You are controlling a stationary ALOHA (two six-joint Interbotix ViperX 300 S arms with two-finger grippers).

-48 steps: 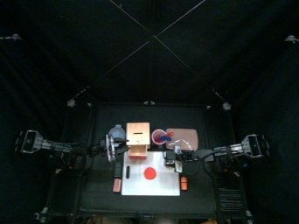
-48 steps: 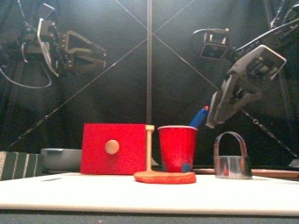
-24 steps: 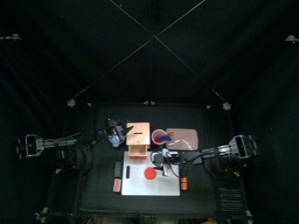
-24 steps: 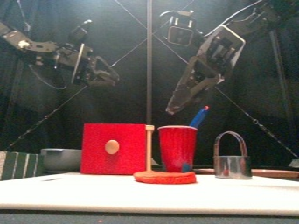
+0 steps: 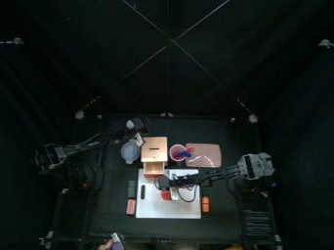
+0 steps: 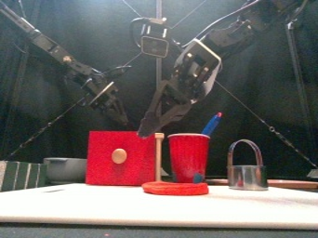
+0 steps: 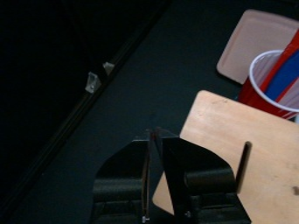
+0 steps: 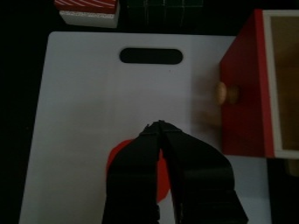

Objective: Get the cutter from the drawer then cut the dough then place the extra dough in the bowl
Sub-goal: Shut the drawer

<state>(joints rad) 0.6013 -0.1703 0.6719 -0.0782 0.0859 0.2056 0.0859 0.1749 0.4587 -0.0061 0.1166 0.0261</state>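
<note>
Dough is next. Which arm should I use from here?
Right. The right gripper hangs directly over the dough on the white board, its jaws shut and pointing past it. The left gripper is back by the wooden box, off the board.

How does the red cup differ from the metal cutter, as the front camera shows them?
The cup is red; the metal cutter is shiny silver. The cup holds a blue knife; the metal cutter bears only a wire handle on top. Both stand upright.
</note>
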